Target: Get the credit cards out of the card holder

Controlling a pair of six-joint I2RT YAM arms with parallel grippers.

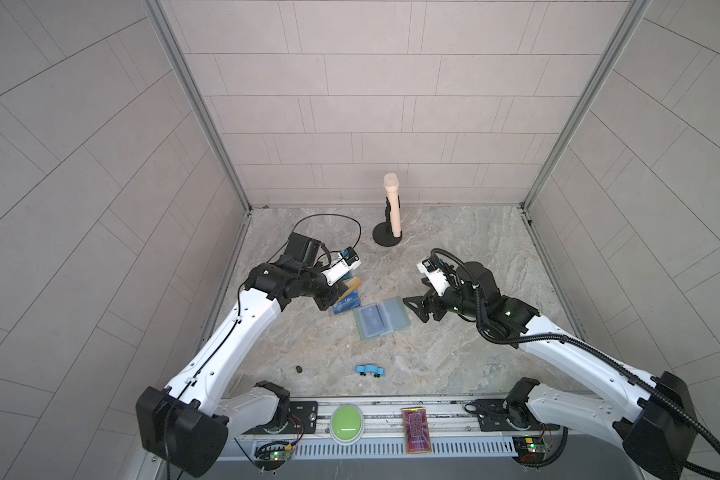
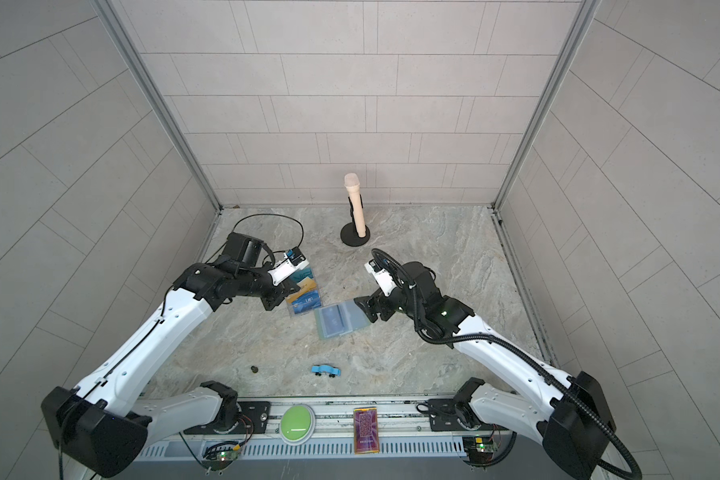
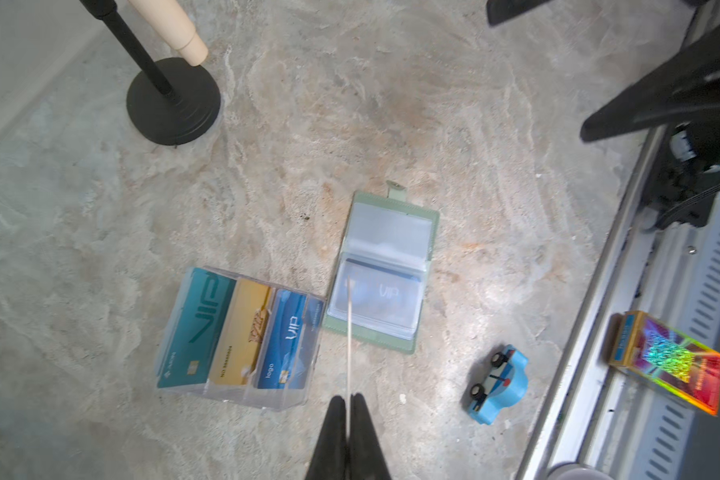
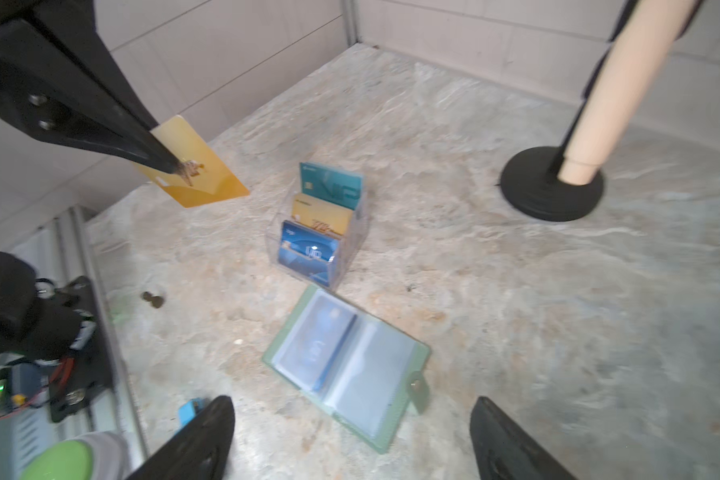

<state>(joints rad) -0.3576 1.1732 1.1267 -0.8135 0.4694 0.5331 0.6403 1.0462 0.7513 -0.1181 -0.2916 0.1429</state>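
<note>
Card holder (image 1: 381, 319) flat, tab (image 4: 417, 390) toward right claw (image 4: 353, 400) | left claw (image 3: 348, 398) grips tan card (image 4: 208, 174)

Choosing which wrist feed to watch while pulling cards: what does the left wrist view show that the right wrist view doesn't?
Only left wrist: the tan plastic card seen edge-on, a thin line rising from the left gripper's shut jaws; the whole blue toy car; a holographic box.
Only right wrist: that card's flat face, pinched with the fingertips near its centre, and a small dark object lying loose.
Both: the mint-green card holder lying open with a blue card in a sleeve, and the clear acrylic stand holding printed cards.
</note>
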